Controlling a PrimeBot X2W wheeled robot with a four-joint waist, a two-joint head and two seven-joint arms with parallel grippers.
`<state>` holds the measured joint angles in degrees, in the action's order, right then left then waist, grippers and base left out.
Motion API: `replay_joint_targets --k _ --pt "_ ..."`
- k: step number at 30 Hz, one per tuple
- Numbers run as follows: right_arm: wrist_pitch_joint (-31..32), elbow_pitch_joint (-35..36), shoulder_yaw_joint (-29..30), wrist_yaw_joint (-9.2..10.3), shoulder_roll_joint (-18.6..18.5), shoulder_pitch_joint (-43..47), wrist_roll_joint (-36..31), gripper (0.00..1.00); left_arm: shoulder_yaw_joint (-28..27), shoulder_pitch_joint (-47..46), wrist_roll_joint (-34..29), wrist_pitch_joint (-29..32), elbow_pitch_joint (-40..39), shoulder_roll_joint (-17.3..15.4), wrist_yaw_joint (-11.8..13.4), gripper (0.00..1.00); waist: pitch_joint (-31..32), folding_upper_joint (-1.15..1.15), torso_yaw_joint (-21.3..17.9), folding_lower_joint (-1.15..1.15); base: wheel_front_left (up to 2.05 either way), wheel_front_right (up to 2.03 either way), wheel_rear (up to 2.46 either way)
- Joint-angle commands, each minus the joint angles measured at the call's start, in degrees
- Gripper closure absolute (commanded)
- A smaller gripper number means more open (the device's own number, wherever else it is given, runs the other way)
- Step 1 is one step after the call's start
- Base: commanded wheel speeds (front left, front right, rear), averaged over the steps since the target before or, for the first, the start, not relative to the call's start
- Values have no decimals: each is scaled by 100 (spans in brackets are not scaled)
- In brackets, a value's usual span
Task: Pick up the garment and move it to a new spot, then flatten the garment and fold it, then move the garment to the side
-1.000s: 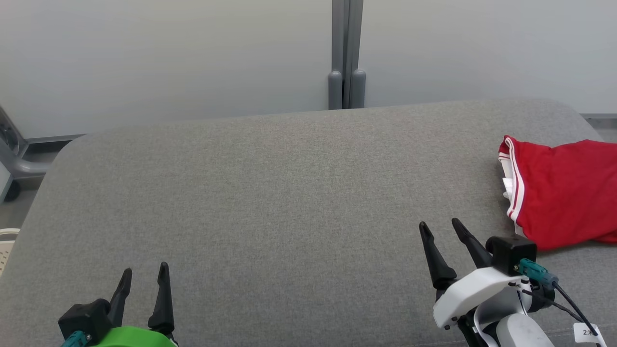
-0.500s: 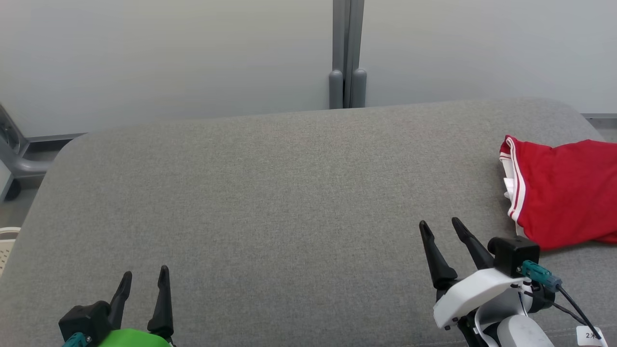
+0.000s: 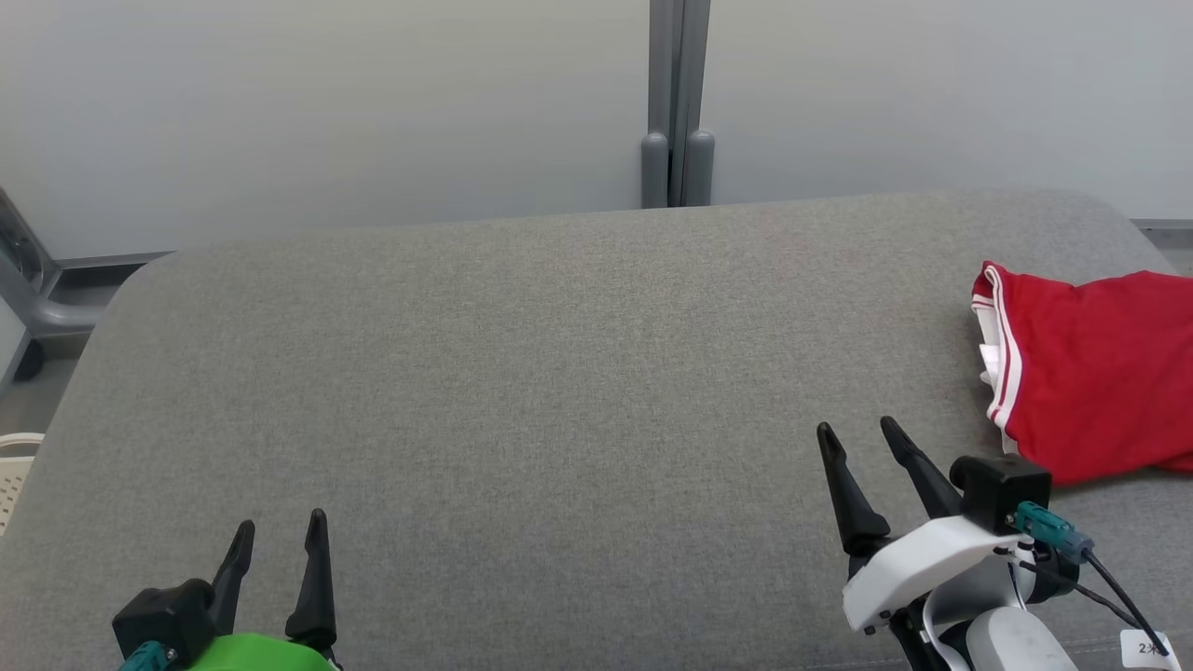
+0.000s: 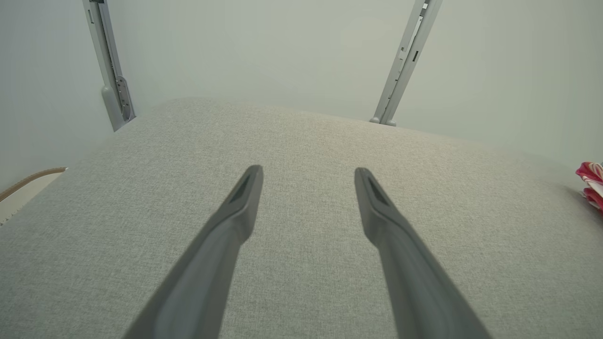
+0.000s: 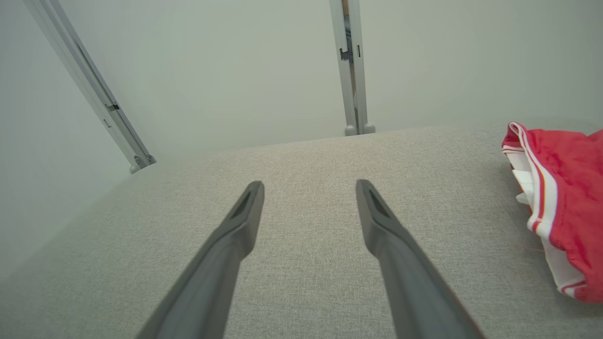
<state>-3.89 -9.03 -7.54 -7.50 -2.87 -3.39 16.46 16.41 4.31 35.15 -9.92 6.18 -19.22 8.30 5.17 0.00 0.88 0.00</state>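
Garment (image 3: 1090, 382) lies folded at the right side of the grey worktop (image 3: 522, 373), just right of our right gripper (image 3: 854, 426). On this and our left gripper (image 3: 281, 520), the fingers stand wide apart, empty. Risk: we may pinch one layer only, leaving the rest dragging.

White cable tag (image 3: 1145, 645) — a "2", rest unreadable

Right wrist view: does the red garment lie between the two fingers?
No: the red garment lies on the grey surface beside the spread fingers, apart from them.
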Motion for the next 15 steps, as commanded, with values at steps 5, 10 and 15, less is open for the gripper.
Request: replay_joint_targets --k 5,10,15 --pt "-7 -40 34 0 1 18 9 100 11 6 13 -13 3 24 -1 100 -8 0 6 0 0 0 0" --pt "34 -183 75 0 8 162 251 100 20 37 192 24 153 170 -40 100 -18 0 5 0 0 0 0" --pt "119 -165 201 0 -12 168 795 100 -93 -40 589 110 182 272 -141 100 -38 0 1 0 0 0 0"
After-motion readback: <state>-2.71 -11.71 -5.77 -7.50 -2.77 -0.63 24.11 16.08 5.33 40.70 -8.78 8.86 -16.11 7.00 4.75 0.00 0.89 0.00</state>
